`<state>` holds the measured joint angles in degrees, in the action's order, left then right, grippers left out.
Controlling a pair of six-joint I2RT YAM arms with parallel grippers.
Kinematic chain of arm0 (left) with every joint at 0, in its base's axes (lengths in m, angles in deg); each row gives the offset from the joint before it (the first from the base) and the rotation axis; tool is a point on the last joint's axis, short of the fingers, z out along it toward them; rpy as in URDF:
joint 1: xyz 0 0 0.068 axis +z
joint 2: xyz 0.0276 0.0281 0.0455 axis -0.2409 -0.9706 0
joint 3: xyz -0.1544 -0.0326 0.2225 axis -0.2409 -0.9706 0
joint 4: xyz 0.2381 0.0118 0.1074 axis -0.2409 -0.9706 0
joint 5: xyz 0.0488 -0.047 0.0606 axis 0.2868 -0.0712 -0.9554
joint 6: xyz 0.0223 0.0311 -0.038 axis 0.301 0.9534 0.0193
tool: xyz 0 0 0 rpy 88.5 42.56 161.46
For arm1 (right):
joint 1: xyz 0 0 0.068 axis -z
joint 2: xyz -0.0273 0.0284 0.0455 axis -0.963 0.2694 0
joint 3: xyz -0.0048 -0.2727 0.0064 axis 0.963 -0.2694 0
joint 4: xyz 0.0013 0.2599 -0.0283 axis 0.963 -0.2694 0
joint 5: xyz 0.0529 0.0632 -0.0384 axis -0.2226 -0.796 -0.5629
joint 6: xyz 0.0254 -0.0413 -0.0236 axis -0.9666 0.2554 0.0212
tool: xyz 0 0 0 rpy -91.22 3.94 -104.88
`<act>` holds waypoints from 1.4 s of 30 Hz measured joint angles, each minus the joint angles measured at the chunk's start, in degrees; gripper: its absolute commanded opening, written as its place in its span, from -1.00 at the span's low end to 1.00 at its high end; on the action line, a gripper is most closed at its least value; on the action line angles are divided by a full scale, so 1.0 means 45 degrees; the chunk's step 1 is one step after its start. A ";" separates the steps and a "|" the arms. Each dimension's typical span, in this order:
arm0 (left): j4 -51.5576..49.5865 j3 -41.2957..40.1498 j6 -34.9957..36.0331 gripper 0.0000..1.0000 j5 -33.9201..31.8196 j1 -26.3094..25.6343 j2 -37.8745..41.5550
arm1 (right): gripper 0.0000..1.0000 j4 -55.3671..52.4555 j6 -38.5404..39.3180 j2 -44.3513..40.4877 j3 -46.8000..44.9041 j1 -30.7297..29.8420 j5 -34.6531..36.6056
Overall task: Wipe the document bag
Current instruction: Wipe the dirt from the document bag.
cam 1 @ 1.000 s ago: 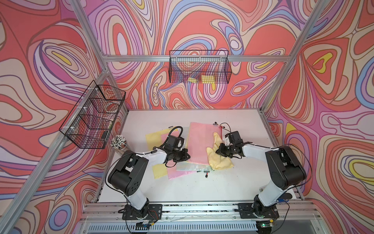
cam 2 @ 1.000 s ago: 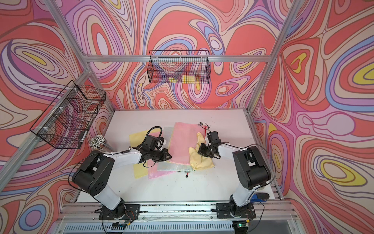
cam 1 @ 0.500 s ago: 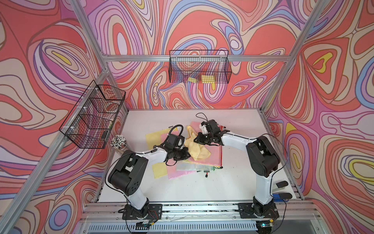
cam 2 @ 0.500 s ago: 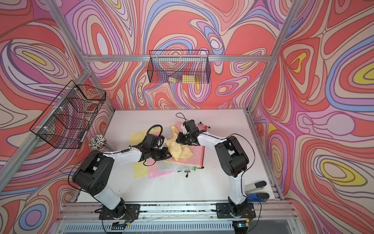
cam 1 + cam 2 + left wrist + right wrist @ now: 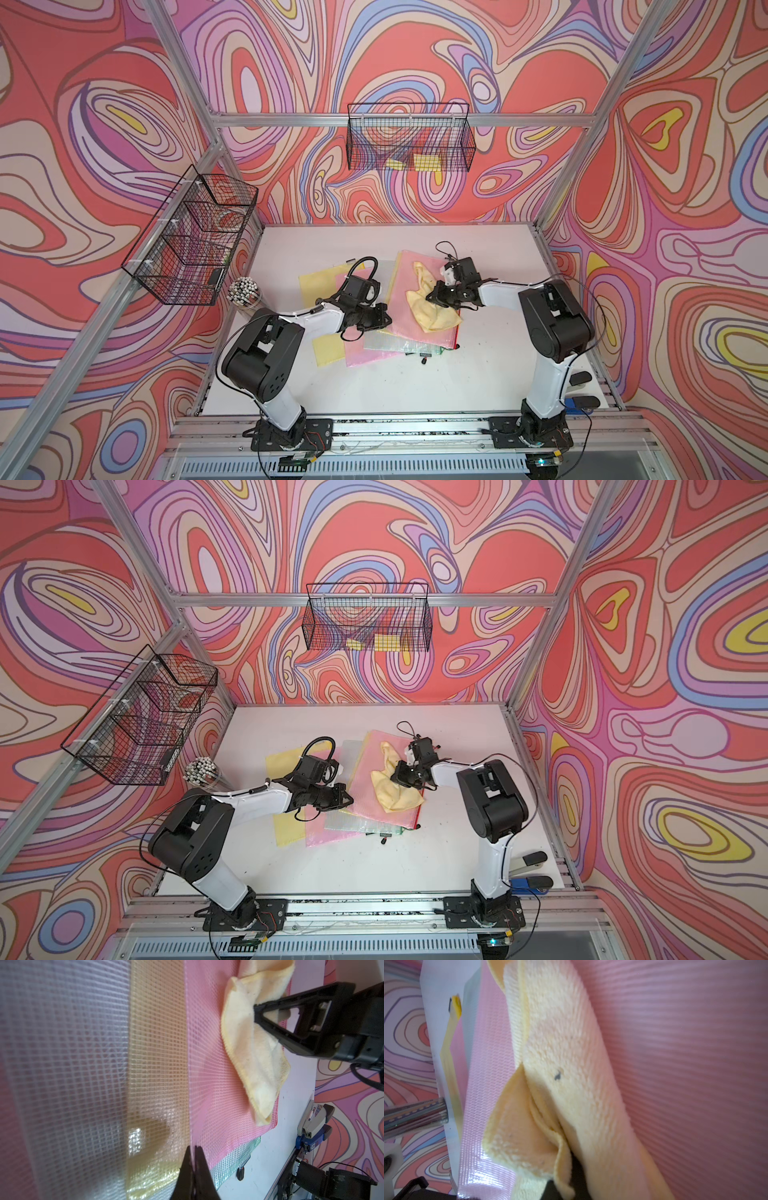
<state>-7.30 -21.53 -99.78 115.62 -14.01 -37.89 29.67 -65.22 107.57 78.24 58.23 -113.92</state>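
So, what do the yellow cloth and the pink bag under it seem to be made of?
The yellow cloth looks like soft microfibre or terry: it has a fuzzy, matt pile and a stitched edge. The pink bag looks like thin, flexible plastic, perhaps PVC, reinforced with a fine mesh grid. It is semi-transparent and glossy, with bright reflections on its surface.

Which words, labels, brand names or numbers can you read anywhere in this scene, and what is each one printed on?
No text can be read in any view.
Blue stapler: a small pale label, too blurred to read.
Pink document bag: mesh pattern only, no print shows.
Yellow cloth: plain, no tag or lettering shows.
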 measured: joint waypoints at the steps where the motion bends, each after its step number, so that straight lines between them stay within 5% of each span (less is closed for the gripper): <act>1: 0.0005 0.0000 0.0000 -1.00 0.0000 0.0000 0.0000 | -1.00 -0.0262 0.0175 -0.0214 -0.0068 0.0359 0.0097; 6: -0.0005 0.0000 -0.0005 -1.00 -0.0049 -0.0034 0.0078 | -1.00 -0.0908 0.0364 -0.0408 0.0262 0.0092 0.0369; 13: -0.0112 -0.0005 0.0005 -1.00 -0.0165 -0.0039 0.0151 | -1.00 -0.1350 0.0243 0.1477 0.4211 -0.3211 0.0325; 18: -0.0330 -0.0005 0.0005 -1.00 -0.0199 -0.0044 0.0151 | -1.00 -0.0767 -0.0253 0.2997 0.5382 -0.4075 -0.0189; 25: -0.0398 -0.0039 0.0005 -1.00 -0.0194 -0.0044 0.0189 | -1.00 -0.0476 -0.0500 0.3313 0.4639 -0.2764 -0.0491; 36: -0.0296 -0.0044 0.0005 -1.00 -0.0151 -0.0044 0.0219 | -1.00 -0.0481 0.0418 0.1821 0.2458 0.1676 -0.0903; 42: -0.0321 -0.0039 0.0005 -1.00 -0.0102 -0.0044 0.0219 | -1.00 -0.1069 0.0641 0.1501 0.2652 0.1554 -0.0816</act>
<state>-8.74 -21.70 -99.76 115.16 -14.20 -36.91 24.87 -62.34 114.32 90.18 65.23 -117.59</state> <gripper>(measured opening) 0.047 0.050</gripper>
